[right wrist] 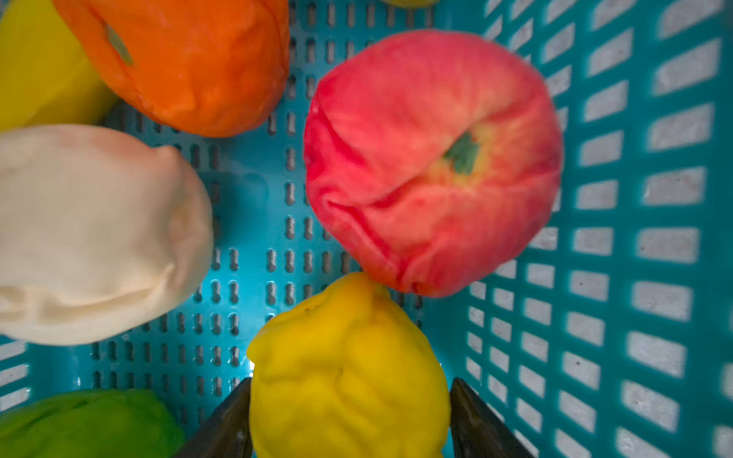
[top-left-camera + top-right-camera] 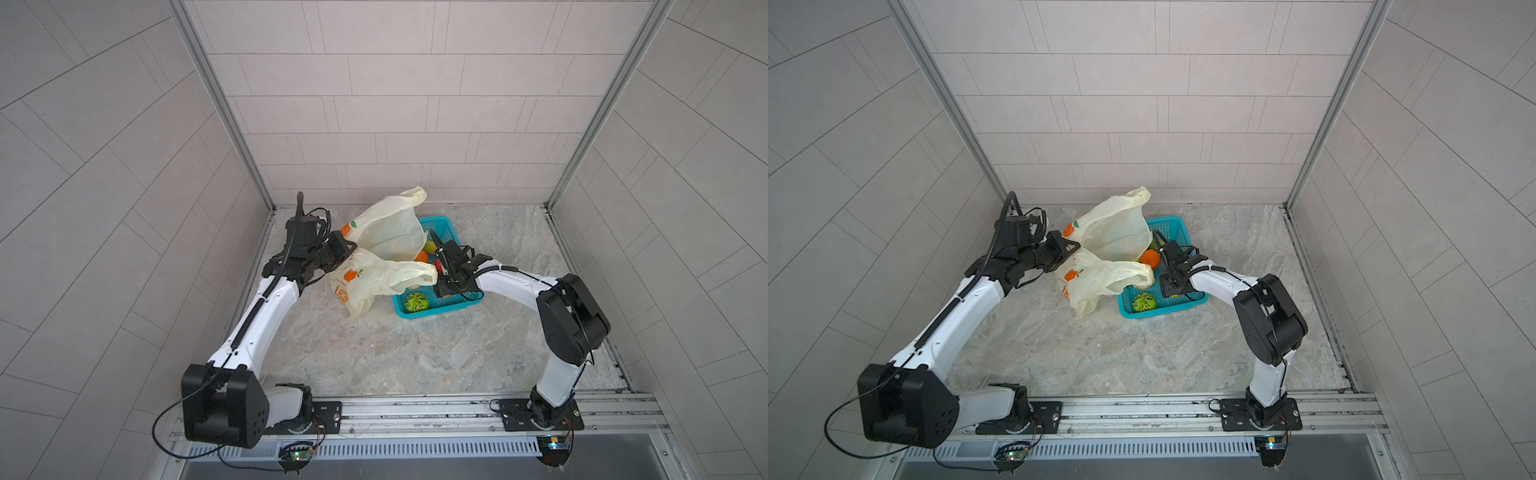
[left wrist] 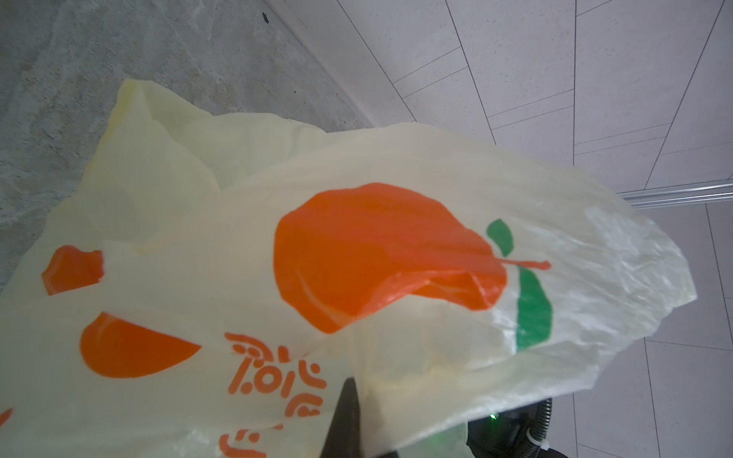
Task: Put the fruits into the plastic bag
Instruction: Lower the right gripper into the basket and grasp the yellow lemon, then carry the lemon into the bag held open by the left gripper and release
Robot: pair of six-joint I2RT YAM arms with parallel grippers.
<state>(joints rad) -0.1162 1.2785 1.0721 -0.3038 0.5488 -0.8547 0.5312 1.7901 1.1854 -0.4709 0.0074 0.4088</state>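
Right fingers (image 1: 234, 424): closed against both sides of yellow fruit (image 1: 349, 376), which touches red fruit (image 1: 432, 158) inside teal basket (image 1: 595, 277). Left fingers (image 3: 344, 420): pinched shut on plastic bag (image 2: 386, 237). Bag stands on desk (image 2: 415, 365), overlapping basket's 9 o'clock rim; green ball (image 2: 417, 302) at basket's 7 o'clock corner

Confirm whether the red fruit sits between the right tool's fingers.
No, the yellow fruit sits between the right tool's fingers; the red fruit lies beyond it in the teal basket.
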